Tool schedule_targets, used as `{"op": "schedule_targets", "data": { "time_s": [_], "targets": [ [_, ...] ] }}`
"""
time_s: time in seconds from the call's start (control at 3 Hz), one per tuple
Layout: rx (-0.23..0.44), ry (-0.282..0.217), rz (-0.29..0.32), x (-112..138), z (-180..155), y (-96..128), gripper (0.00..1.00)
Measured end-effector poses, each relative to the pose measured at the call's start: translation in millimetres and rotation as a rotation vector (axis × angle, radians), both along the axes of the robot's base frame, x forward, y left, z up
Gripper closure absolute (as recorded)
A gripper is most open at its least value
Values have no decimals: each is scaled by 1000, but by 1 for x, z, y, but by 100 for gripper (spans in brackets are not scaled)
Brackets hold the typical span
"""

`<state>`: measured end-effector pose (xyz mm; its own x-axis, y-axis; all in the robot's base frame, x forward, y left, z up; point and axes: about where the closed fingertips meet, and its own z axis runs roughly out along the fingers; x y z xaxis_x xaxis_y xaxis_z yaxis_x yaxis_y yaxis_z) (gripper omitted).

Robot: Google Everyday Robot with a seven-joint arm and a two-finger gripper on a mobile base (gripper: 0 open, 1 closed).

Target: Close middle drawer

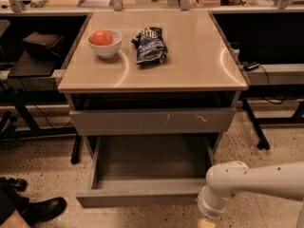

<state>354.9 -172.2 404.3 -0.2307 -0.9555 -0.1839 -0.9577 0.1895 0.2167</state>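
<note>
The middle drawer point(137, 198) is pulled far out of the cabinet, and its grey box interior point(152, 163) is empty. Its plain flat front faces me low in the view. Above it sits the grey drawer front with small yellowish scratch marks point(152, 121), out only slightly. My white arm point(256, 182) reaches in from the right edge. My gripper point(206, 222) points down at the bottom edge, just right of the open drawer's front right corner, mostly cut off by the frame.
On the tan cabinet top point(199, 65) stand a white bowl with a red fruit point(104, 42) and a dark snack bag point(149, 45). Black shoes point(40, 208) are at the lower left. Dark desks with metal legs flank the cabinet. The floor is speckled.
</note>
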Motion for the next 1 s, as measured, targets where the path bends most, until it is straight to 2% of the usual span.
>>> {"op": "schedule_targets", "data": {
  "time_s": [0.33,0.67,1.0],
  "targets": [
    [0,0,0,0,0,0,0],
    [35,6,-45,27,-5,-1,0],
    [56,-45,-73,65,3,3,0]
  ]
}}
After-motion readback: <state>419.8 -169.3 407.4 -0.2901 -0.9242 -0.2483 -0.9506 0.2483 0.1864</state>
